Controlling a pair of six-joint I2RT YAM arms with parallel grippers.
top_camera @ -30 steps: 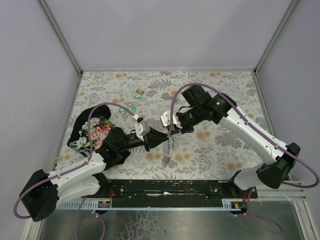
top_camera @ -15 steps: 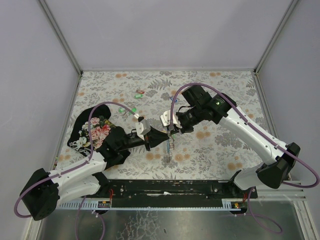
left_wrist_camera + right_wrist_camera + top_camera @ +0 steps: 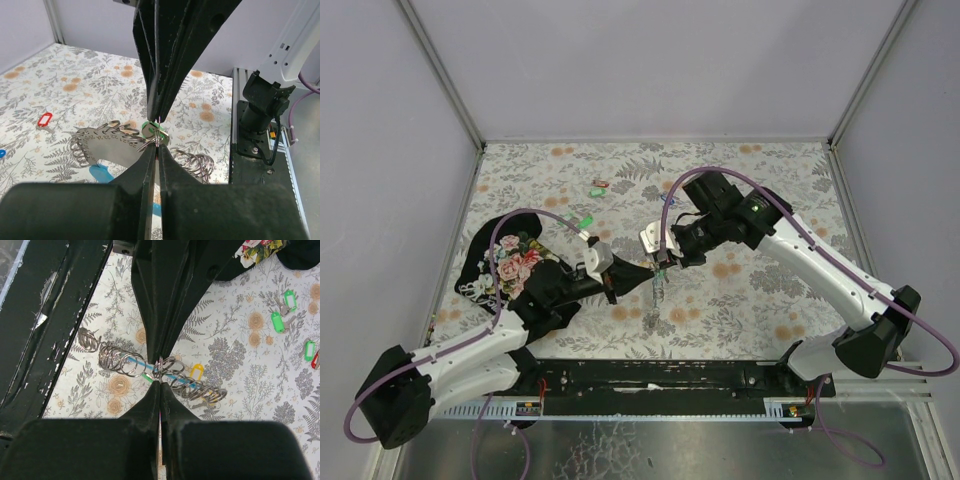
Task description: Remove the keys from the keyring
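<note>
Top external: left gripper (image 3: pixel 649 273) and right gripper (image 3: pixel 663 263) meet tip to tip above bench (image 3: pixel 770 300), front-centre. Keyring (image 3: pixel 658 291) dangles just below meeting point. Left wrist: keys (image 3: pixel 148 129), green tag, sit right at tips, touching. Left gripper clenched on tag's thin metal loop. Right gripper clenched from opposite side, apparently on keyring. Keyring long axis runs crosswise to gripper line. Left arm has tag. Judged next: draw tag toward left arm along gripper line, right holding keyring fast.
</note>
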